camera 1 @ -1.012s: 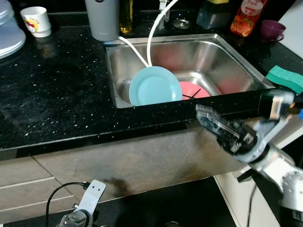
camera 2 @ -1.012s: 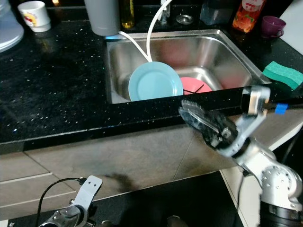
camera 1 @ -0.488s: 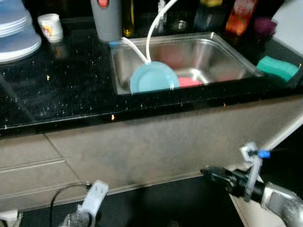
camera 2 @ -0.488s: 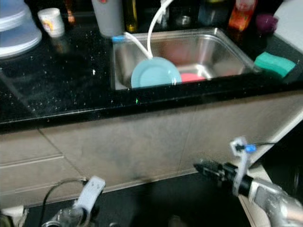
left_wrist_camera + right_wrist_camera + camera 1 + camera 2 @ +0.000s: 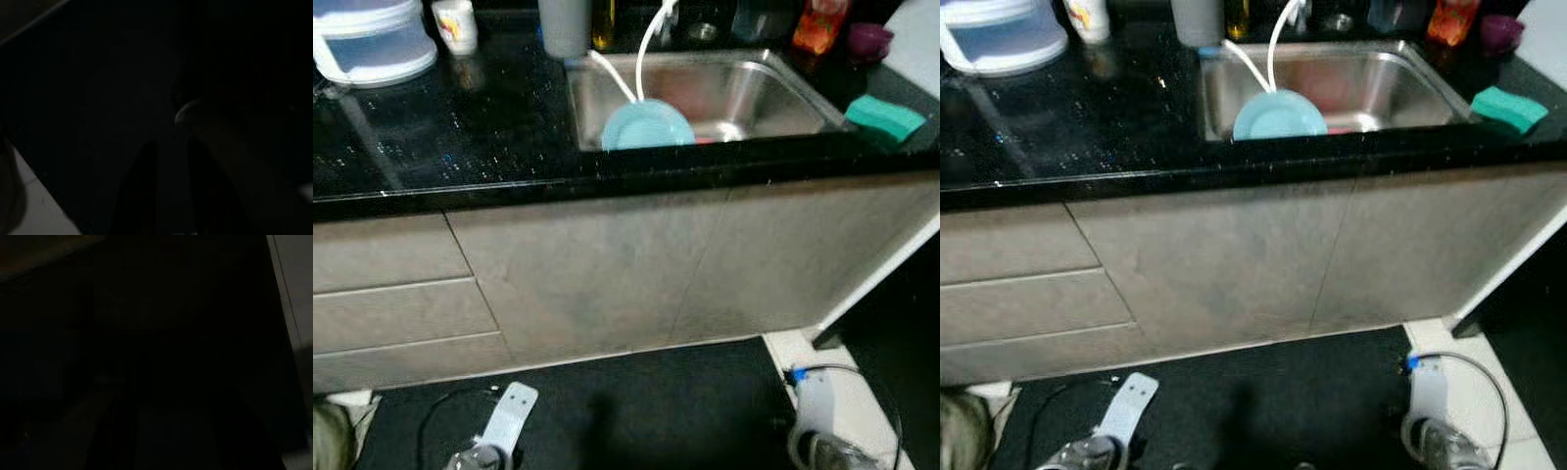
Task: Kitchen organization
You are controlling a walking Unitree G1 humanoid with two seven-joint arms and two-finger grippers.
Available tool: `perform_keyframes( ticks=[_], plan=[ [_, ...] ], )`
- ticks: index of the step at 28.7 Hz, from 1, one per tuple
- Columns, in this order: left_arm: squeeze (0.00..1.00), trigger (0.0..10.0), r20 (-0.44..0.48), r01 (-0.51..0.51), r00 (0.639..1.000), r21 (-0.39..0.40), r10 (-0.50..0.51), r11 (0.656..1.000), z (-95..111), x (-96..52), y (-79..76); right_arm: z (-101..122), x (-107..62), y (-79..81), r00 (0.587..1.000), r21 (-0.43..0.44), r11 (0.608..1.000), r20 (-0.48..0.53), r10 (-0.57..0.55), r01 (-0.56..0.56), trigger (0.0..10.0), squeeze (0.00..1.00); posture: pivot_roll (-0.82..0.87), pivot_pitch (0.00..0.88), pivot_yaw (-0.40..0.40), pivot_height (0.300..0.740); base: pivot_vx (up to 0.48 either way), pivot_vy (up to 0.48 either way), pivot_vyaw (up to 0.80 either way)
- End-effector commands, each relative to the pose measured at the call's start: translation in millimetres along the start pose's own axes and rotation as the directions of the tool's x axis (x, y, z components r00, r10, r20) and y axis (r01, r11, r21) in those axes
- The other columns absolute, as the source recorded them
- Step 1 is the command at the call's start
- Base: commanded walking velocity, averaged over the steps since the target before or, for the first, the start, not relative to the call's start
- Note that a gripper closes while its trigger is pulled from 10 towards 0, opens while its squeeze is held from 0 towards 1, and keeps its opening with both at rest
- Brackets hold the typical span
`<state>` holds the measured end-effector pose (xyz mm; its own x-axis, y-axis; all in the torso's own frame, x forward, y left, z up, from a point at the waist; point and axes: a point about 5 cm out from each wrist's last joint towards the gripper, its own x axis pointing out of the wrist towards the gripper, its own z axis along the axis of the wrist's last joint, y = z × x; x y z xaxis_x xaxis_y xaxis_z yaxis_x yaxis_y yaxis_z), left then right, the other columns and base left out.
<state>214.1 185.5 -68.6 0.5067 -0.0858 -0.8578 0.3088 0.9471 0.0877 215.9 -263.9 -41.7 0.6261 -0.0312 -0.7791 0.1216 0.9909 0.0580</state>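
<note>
**Both arms down by the floor, dishes sitting in the sink**

A clear lidded plastic container (image 5: pixel 370 44) is seen at the far left of the black speckled stone countertop (image 5: pixel 450 127), with a small white printed mug (image 5: pixel 458 24) just beside it. Further right, a grey cylindrical canister (image 5: pixel 564 22) is set at the back left corner of the stainless steel sink (image 5: pixel 783 93). Inside the sink a light blue round plate (image 5: pixel 648 125) is tilted up, its lower edge hidden behind the front rim, and a thin white hose (image 5: pixel 651 39) is draped down to it. A sliver of pink plate (image 5: pixel 1342 128) is visible just right of the blue one. An orange juice bottle (image 5: pixel 818 24) and a purple cup (image 5: pixel 867 39) are placed behind the sink, and a green rectangular sponge (image 5: pixel 891 117) lies on the counter at the right. Grey cabinet fronts (image 5: pixel 607 274) run below.

The left arm (image 5: pixel 504 431) and right arm (image 5: pixel 818 421) are hung low over the dark floor. Both wrist views are nearly black; whether the left or right gripper's fingers are spread or pressed together cannot be told.
</note>
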Motion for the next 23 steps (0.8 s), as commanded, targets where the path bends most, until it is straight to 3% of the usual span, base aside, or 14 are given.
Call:
perform_keyframes(
  ticks=[1, 2, 4, 7, 14, 23],
  plan=[
    [0.00, 10.0, -0.056, -0.012, 0.998, -0.029, 0.011, 1.000, -16, -1.6, 2.5, -19, 2.2, 3.8, 0.997, -0.077, 0.996, -0.062, -0.054, 0.049, 10.0, 0.00, 0.01, 0.124, -0.044, 0.740, -0.304, 0.000, 0.00],
    [0.00, 10.0, -0.056, -0.012, 0.998, -0.029, 0.011, 1.000, -16, -1.6, 2.5, -19, 2.2, 3.8, 0.997, -0.077, 0.996, -0.062, -0.054, 0.049, 10.0, 0.00, 0.01, 0.124, -0.044, 0.740, -0.304, 0.000, 0.00],
    [0.00, 10.0, -0.058, -0.012, 0.998, -0.032, 0.010, 0.999, -17, -1.6, 2.2, -36, 1.2, 1.5, 0.985, -0.165, 0.979, -0.110, -0.136, 0.117, 10.0, 0.00, 0.01, 0.129, -0.042, 0.740, -0.298, 0.000, 0.00],
    [0.00, 10.0, -0.063, -0.008, 0.998, -0.030, 0.006, 1.000, -17, -1.7, 2.0, -46, 0.0, 1.6, 0.980, -0.194, 0.974, -0.138, -0.147, 0.119, 10.0, 0.00, 0.01, 0.129, -0.043, 0.740, -0.299, 0.000, 0.00],
    [0.00, 10.0, -0.091, 0.003, 0.996, -0.024, -0.005, 1.000, -19, -1.8, 1.6, -58, -1.5, 5.7, 0.983, -0.106, 0.993, -0.168, -0.073, 0.056, 10.0, 0.00, 0.01, 0.137, -0.045, 0.740, -0.296, 0.000, 0.00],
    [0.00, 10.0, -0.092, 0.006, 0.996, -0.014, -0.007, 1.000, -16, -1.7, 2.3, -68, -2.9, 8.6, 0.976, -0.185, 0.983, -0.210, -0.051, 0.012, 10.0, 0.00, 0.01, 0.148, -0.049, 0.740, -0.279, 0.000, 0.76]
  ],
)
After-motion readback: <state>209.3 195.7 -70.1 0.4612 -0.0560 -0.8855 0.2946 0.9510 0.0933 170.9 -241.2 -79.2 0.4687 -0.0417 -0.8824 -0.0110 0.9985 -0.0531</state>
